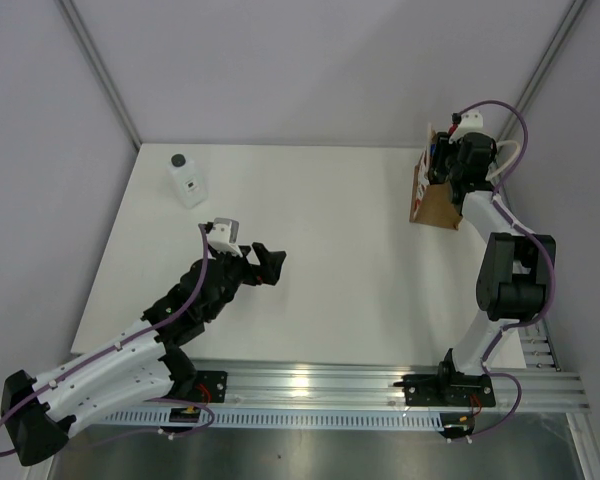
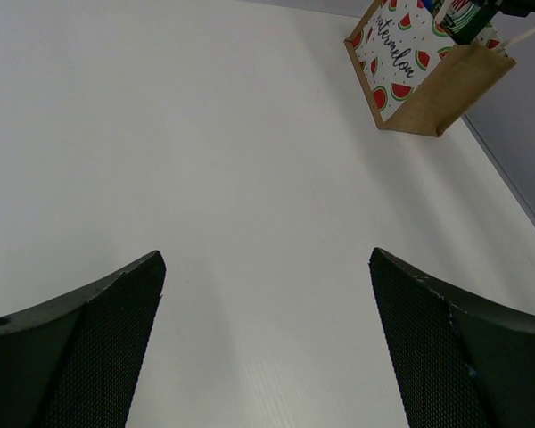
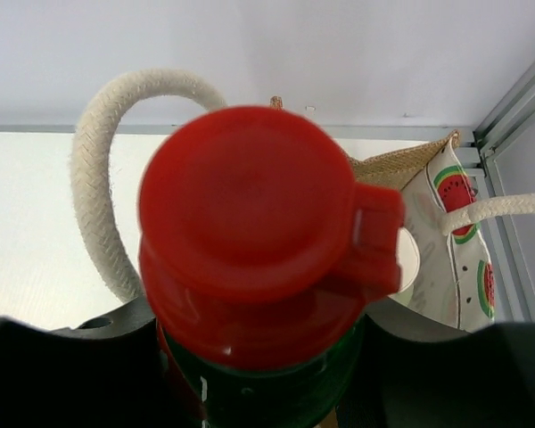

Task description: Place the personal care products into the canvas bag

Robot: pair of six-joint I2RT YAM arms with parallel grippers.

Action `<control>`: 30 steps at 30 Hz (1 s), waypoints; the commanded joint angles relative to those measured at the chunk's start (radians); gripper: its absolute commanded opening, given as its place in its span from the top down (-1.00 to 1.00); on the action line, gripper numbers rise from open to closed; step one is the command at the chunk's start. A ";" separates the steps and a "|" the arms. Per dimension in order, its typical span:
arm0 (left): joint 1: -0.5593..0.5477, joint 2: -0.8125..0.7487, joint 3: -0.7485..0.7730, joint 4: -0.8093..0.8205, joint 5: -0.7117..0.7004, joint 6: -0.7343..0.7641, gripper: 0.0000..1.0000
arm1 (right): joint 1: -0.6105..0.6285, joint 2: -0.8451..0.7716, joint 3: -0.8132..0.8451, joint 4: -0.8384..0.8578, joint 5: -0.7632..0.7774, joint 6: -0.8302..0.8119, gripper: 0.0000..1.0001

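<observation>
My right gripper (image 1: 446, 160) is shut on a dark green bottle (image 3: 267, 397) with a red flip cap (image 3: 250, 223) and holds it at the open top of the canvas bag (image 1: 435, 200). The bag stands at the far right, tan with a watermelon print (image 2: 401, 62) and white cord handles (image 3: 102, 169). The green bottle also shows in the left wrist view (image 2: 462, 18). A clear square bottle with a black cap (image 1: 187, 178) stands at the far left. My left gripper (image 1: 270, 262) is open and empty over the middle of the table (image 2: 267, 267). The orange-red bottle is out of view.
The white table (image 1: 330, 270) ends at a metal rail (image 1: 380, 385) in front. Grey walls stand close behind and beside the bag, with an aluminium post (image 3: 517, 98) at its right.
</observation>
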 commanded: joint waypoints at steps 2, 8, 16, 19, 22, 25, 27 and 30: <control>-0.002 -0.010 0.017 0.030 0.005 -0.014 -0.99 | -0.010 -0.015 0.008 0.138 -0.006 0.029 0.99; -0.002 -0.010 0.017 0.030 0.002 -0.013 -0.99 | -0.010 0.008 -0.020 0.166 0.031 0.067 0.85; -0.002 -0.016 0.016 0.030 0.010 -0.016 -0.99 | -0.012 0.025 -0.070 0.173 0.036 0.105 0.70; -0.002 -0.016 0.013 0.031 0.010 -0.017 -0.98 | -0.010 0.038 -0.070 0.156 0.072 0.118 0.49; -0.002 -0.012 0.017 0.033 0.011 -0.019 -0.99 | -0.010 0.046 -0.070 0.147 0.077 0.130 0.26; -0.002 -0.013 0.016 0.031 0.013 -0.021 -0.98 | -0.010 0.054 -0.063 0.132 0.080 0.141 0.05; -0.002 -0.015 0.016 0.031 0.013 -0.021 -0.99 | -0.012 0.058 -0.050 0.112 0.085 0.149 -0.16; -0.002 -0.018 0.014 0.031 0.013 -0.022 -0.99 | -0.010 0.061 -0.026 0.075 0.095 0.156 -0.36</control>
